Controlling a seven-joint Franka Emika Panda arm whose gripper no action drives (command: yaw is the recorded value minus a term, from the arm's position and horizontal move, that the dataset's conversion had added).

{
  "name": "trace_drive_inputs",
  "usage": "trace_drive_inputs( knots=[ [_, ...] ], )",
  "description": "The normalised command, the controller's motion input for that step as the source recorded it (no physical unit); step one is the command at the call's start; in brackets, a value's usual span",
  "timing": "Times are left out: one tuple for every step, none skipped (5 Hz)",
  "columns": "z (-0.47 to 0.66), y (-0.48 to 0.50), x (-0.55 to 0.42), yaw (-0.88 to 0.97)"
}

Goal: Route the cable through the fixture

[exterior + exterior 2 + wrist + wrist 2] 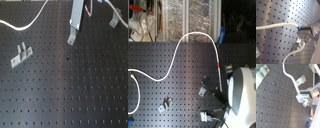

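Black perforated breadboard [75, 95] fills the near part of the first exterior view, and this near area is seen unoccupied by hardware. A small metal fixture [21, 54] is seen standing on the board at the first exterior view's left; in the second exterior view the same kind of bracket [165, 104] is shown low on the board.

The gripper [71, 40] is seen reaching down toward the board near the far edge in the first exterior view. In the first wrist view the gripper fingers [306, 29] are shown clamped on the end of the cable [278, 25], with a blue mark at the grasp point. This grasp is not resolved in either exterior view.

The cable [183, 47] is shown in the second exterior view as a long white arc over the far half of the board, with its red band [218, 64] just before the arm [244, 92]. A second bracket [300, 80] is shown beside the cable in both wrist views. Clutter beyond the far edge is seen only in the second exterior view.
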Motion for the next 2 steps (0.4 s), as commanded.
trace_drive_inputs(
  knots=[
    [0.05,-0.305,0.153,0.50],
    [0.07,-0.383,0.102,0.53]
  ],
)
